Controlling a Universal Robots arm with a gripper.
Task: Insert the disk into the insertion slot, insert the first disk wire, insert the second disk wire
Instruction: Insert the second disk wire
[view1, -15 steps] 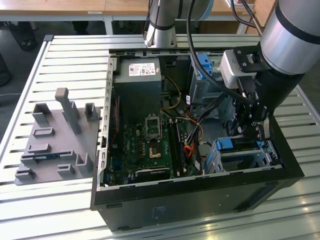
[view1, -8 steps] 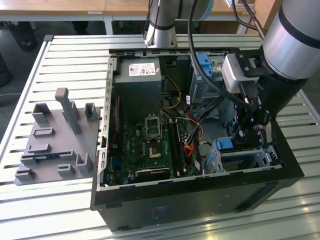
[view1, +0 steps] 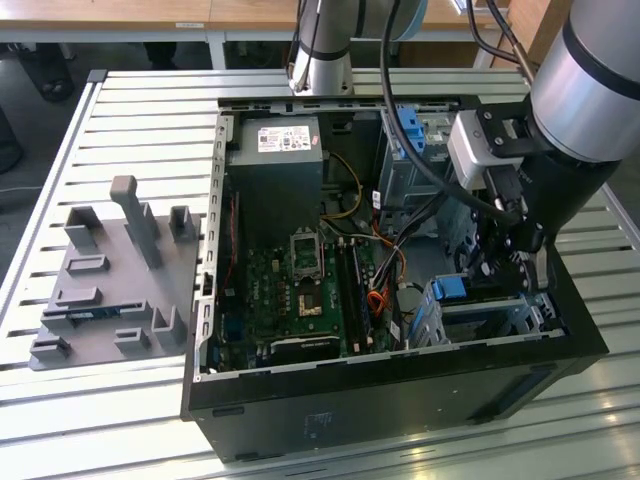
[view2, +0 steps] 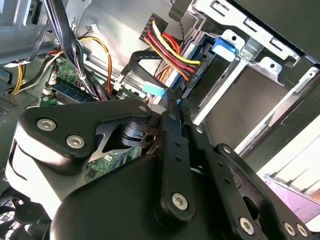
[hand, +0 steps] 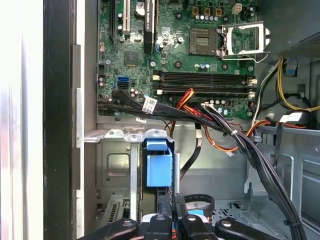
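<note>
In the exterior view, the gripper (view1: 510, 262) is seen lowered inside the open computer case (view1: 400, 400), close above the low grey cage (view1: 480, 320) at the exterior view's right. The blue frame of the disk (view1: 450, 290) shows there, so the disk is judged already seated in its slot.

In the second wrist view, the fingers (view2: 172, 125) are drawn narrow, apparently pinched on a flat black wire plug (view2: 155, 90) beside the blue caddy edge (view2: 225, 47). The wiring is judged unfinished.

In the first wrist view, the blue caddy (hand: 159, 167) is seen standing in the cage (hand: 117, 170), below the green board (hand: 175, 45); the silver drive face is hidden.
</note>
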